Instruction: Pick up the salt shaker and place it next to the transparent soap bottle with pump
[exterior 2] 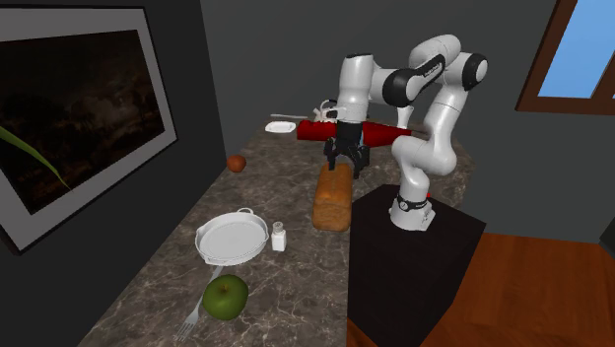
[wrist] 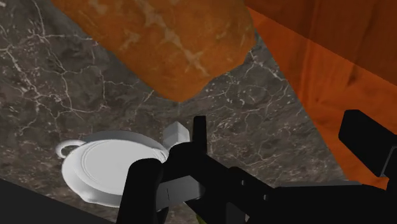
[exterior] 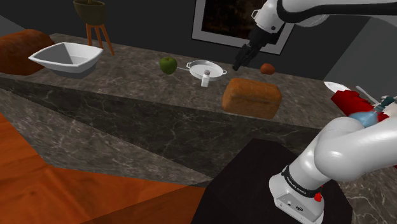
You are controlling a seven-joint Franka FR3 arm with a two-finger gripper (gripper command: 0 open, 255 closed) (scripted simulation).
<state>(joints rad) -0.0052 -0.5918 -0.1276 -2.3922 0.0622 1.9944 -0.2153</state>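
Nearest, at the shoulder view's lower right, is my black box stand (exterior: 254,184). At the right edge, past my elbow, sits the bluish transparent pump bottle (exterior: 364,118). Farther in, the brown oblong bread loaf (exterior: 251,97) lies on the dark marbled desk (exterior: 127,83). Beyond it, mid-frame, the small white salt shaker (exterior: 205,78) stands upright, long axis vertical, cap up, just beside the round white two-handled pan (exterior: 205,67). Farthest, my black tool (exterior: 239,65) hangs above the desk, fingers apart, holding nothing.
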